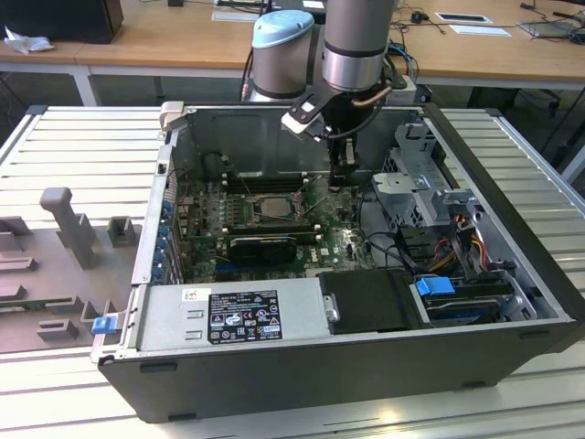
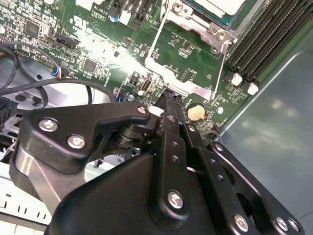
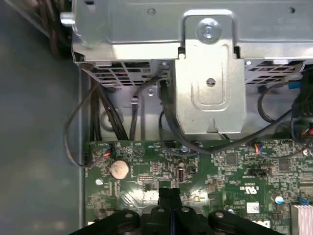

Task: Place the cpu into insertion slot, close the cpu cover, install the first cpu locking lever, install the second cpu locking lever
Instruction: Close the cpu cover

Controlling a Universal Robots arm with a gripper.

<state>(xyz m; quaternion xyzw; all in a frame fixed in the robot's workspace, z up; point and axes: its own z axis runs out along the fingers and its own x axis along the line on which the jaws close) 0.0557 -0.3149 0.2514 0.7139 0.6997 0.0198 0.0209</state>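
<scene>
The cpu (image 1: 271,207), a grey square chip, lies in the insertion slot (image 1: 271,220) on the green board inside the open case. In the second wrist view its pale top (image 2: 220,5) shows at the picture's edge, with the silver cpu cover (image 2: 195,23) framing it. A thin wire lever (image 2: 154,41) runs along the socket's side, and another lever (image 1: 230,176) stands up on the exterior view's left. My gripper (image 1: 343,183) hangs just above the board to the exterior view's right of the socket. Its black fingers (image 3: 168,193) are shut together on nothing.
A silver drive cage (image 3: 210,73) with cables stands beyond the board's edge near the gripper. A coin battery (image 3: 120,170) and black memory slots (image 2: 264,44) sit close by. The power supply (image 1: 242,315) fills the case front. A grey fixture tray (image 1: 55,265) lies outside on the exterior view's left.
</scene>
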